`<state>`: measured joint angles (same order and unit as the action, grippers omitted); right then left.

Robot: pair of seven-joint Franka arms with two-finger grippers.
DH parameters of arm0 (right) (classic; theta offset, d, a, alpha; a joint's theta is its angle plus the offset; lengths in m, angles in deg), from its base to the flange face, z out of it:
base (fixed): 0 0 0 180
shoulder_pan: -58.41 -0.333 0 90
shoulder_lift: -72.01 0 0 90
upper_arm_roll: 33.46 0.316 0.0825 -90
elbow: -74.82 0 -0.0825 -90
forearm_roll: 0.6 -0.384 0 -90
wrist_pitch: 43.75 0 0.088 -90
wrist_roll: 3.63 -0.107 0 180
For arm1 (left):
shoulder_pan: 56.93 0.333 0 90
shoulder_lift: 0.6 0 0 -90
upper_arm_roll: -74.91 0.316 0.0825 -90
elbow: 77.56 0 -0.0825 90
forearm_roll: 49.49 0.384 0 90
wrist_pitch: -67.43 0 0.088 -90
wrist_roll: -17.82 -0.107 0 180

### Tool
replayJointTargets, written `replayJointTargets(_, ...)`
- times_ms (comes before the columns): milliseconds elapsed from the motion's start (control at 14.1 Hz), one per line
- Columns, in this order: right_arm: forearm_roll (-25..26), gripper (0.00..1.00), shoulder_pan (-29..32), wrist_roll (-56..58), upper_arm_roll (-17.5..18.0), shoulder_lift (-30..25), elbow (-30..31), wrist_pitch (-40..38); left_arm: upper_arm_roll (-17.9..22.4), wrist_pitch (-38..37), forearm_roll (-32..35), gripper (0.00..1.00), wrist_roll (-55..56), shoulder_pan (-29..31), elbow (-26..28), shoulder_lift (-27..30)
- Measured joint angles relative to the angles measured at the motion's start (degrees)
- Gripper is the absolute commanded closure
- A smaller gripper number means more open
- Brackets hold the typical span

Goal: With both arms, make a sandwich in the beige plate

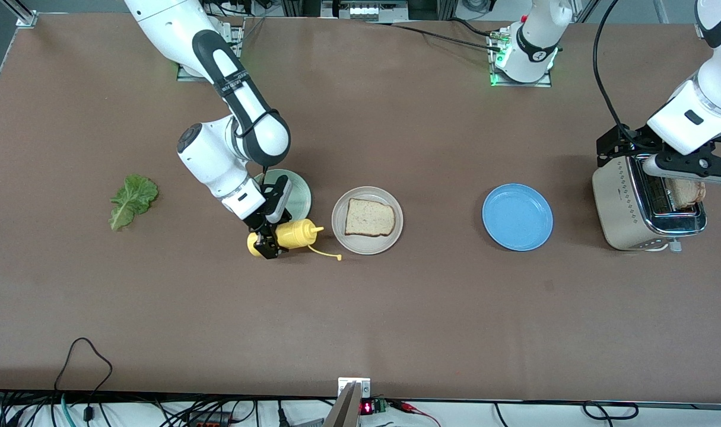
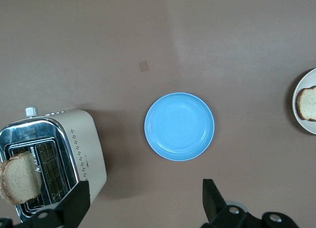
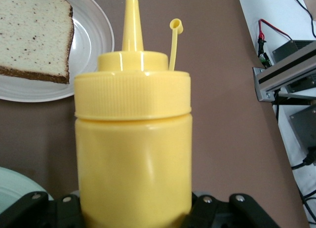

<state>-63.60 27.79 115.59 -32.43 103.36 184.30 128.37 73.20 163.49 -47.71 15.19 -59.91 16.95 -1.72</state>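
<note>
Right hand (image 1: pixel 264 240), centre-left of frame, clamps yellow sauce bottle (image 1: pixel 289 234) beside beige plate (image 1: pixel 367 220) for saucing bread (image 1: pixel 369 217); left hand (image 1: pixel 686 166), wide open and empty, over toaster (image 1: pixel 642 204), likely to fetch toast (image 1: pixel 685 191).

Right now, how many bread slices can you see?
2: one bread slice lies on the beige plate; another slice sticks up from the toaster. Its other slot looks empty.

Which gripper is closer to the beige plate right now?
Right. The right gripper, shut on the yellow squeeze bottle, sits beside the beige plate; the left gripper hangs open over the toaster.
</note>
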Motion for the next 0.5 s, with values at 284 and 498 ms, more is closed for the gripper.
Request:
replayJointTargets(284,4.24,0.86,-1.36,-0.40,-3.87,-0.17,-1.80,-9.04,0.00,0.00,0.00,0.00,0.00,0.00,0.00,0.00)
replayJointTargets(498,15.08,0.86,-3.86,-7.98,-9.12,-0.32,-3.67,-14.86,0.00,0.00,0.00,0.00,0.00,0.00,0.00,0.00)
